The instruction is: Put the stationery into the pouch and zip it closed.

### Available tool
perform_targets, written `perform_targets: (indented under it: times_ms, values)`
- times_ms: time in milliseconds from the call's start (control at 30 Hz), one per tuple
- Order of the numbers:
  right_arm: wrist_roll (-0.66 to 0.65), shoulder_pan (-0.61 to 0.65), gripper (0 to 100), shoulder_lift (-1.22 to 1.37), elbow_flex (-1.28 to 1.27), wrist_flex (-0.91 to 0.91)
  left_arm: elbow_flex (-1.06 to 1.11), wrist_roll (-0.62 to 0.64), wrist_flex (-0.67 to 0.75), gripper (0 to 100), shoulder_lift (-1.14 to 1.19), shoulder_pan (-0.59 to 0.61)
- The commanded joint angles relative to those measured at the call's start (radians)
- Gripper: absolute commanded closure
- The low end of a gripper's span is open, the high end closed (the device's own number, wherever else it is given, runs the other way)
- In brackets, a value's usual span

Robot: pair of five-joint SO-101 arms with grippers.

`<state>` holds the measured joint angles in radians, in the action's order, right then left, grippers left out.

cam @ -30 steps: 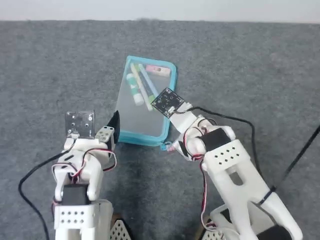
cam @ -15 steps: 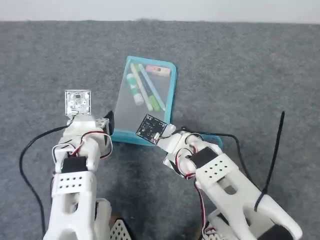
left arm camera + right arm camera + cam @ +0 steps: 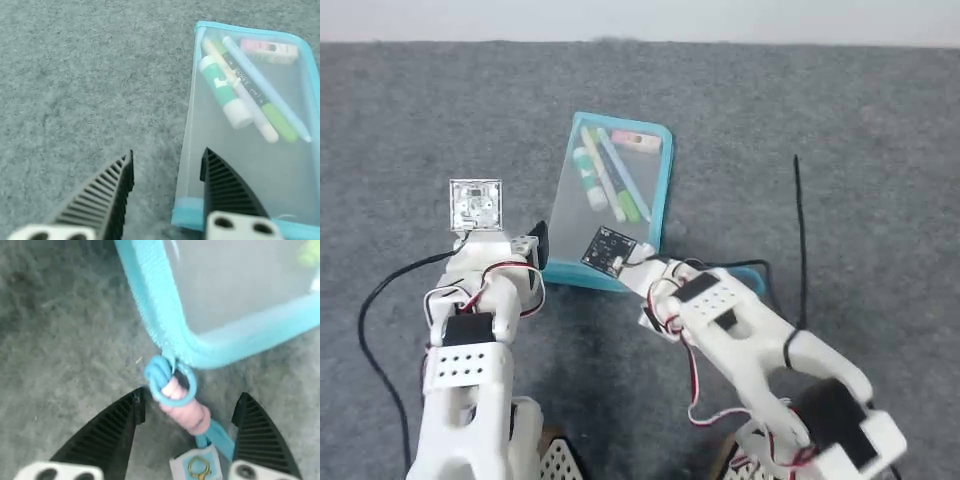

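The soft, light pouch [image 3: 578,230] lies flat on the table [image 3: 840,120] with the stationery [image 3: 240,85] inside. The right hand [image 3: 191,397] gapes empty around the small, likely slippery zip pull [image 3: 185,412] at the pouch's corner, the natural hold. The left hand [image 3: 167,154], open and empty, straddles the pouch's other near corner, placed to pin the limp fabric.

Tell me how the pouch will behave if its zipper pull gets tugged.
The pouch looks thin and soft-walled, so it will probably buckle rather than stay flat. It rests on the carpet, so it may drag toward the pull unless pinned. The pens inside likely add little weight.
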<state>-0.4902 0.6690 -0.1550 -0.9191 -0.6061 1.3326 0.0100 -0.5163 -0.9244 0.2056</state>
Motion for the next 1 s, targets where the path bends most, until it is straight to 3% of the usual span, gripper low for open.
perform_targets:
  times_ms: [0, 67, 200, 233, 300, 533, 667, 767, 967]
  values:
    - [-0.021, -0.021, 73.6, 0.033, 0.061, 0.021, -0.067, 0.012, 0.028, 79, 0.000, -0.003]
    - [-0.021, -0.031, 76.7, 0.035, 0.061, 0.016, -0.067, 0.012, 0.028, 79, 0.000, -0.003]
    - [-0.014, -0.059, 98.7, -0.008, 0.061, 0.013, -0.067, 0.011, 0.028, 79, 0.002, -0.003]
    - [-0.014, -0.065, 99.8, -0.025, 0.061, 0.012, -0.067, 0.011, 0.028, 79, 0.002, -0.003]
    - [-0.018, -0.067, 96.7, -0.064, 0.054, 0.007, -0.067, 0.011, 0.029, 79, 0.006, -0.003]
    - [-0.003, -0.114, 99.2, -0.302, 0.103, -0.134, -0.067, 0.011, 0.032, 79, 0.006, -0.005]
    - [0.140, -0.177, 99.2, -0.432, 0.253, -0.285, -0.067, 0.008, 0.032, 79, 0.002, -0.005]
    - [0.157, -0.189, 99.2, -0.456, 0.376, -0.392, -0.076, -0.031, 0.029, 78, 0.000, -0.005]
    - [0.160, -0.188, 99.2, -0.458, 0.407, -0.452, -0.147, -0.034, -0.051, 69, -0.002, 0.002]
